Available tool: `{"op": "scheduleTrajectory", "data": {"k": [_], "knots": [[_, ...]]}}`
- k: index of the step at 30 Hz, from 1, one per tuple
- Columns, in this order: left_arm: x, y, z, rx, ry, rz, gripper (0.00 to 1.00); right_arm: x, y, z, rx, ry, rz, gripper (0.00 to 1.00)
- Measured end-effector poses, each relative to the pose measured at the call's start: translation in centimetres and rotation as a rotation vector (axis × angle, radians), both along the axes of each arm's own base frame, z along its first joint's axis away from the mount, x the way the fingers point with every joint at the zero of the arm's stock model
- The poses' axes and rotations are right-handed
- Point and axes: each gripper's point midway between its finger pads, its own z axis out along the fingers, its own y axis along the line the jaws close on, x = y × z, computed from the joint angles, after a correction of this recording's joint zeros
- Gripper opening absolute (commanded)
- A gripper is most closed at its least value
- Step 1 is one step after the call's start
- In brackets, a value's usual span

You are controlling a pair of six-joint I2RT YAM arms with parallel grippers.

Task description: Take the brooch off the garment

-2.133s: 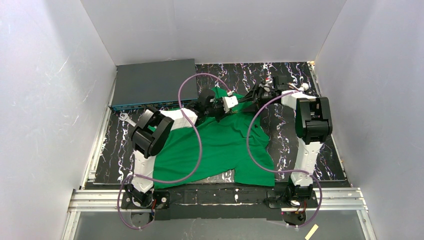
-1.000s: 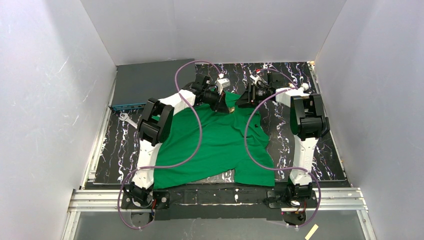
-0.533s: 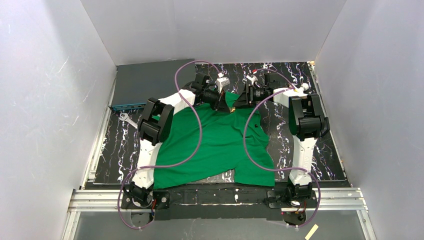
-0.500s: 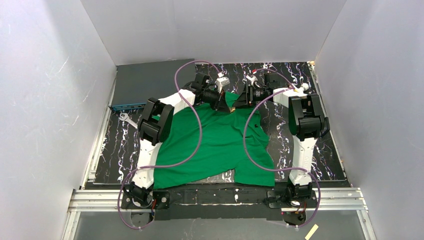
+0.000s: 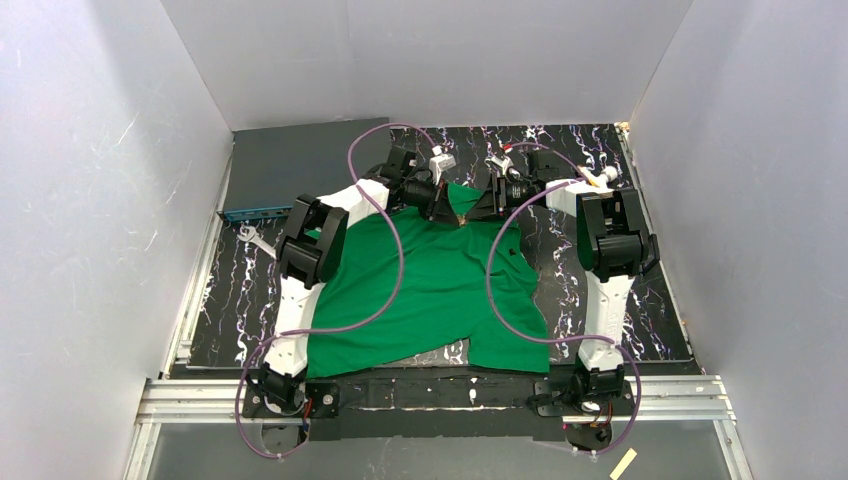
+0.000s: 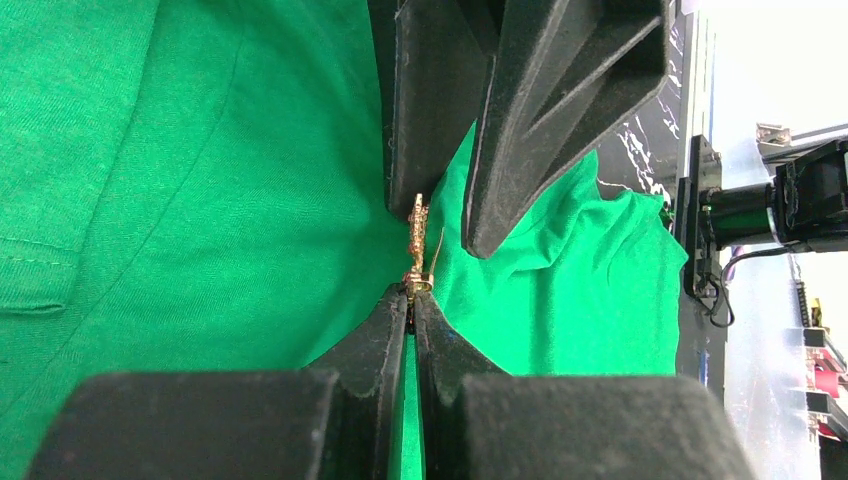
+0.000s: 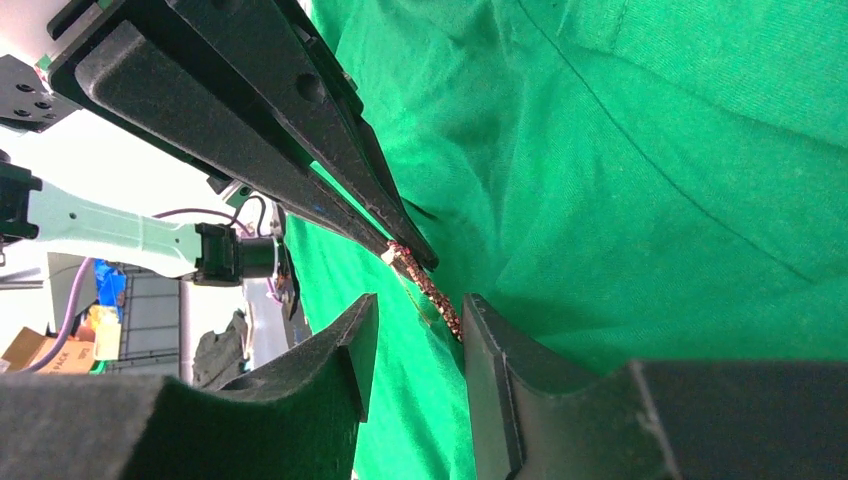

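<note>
The green polo shirt (image 5: 430, 290) lies flat on the mat, collar at the far side. Both grippers meet at the collar. The brooch (image 5: 462, 217) shows edge-on in the left wrist view (image 6: 416, 235), standing off the fabric (image 6: 200, 200). My left gripper (image 6: 411, 293) is shut on its gold clasp end. My right gripper (image 7: 415, 312) is open, jaws on either side of the brooch (image 7: 432, 288), which lies close to its right finger (image 7: 490, 370). In the top view the left gripper (image 5: 449, 210) and right gripper (image 5: 477, 209) nearly touch.
A flat dark grey box (image 5: 300, 165) lies at the back left. The black marbled mat (image 5: 570, 290) extends beyond the shirt on the right. White walls close in three sides. Purple cables loop above the shirt. A small metal piece (image 5: 255, 240) lies left of the left arm.
Both arms have shifted slightly at the collar. The left gripper turned in place at the brooch; the right gripper edged left until its jaws stand around the brooch.
</note>
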Motion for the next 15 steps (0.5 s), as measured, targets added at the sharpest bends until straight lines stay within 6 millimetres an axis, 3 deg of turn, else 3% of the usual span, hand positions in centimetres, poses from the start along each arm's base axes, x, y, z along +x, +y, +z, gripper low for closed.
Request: {"op": "scheduleTrajectory", "data": {"k": [15], "knots": [[-0.11,-0.08,-0.10,-0.009,0.006,-0.008,0.00,0.27,0.08,-0.41,-0.006,0.017,-0.022,0.36]]}}
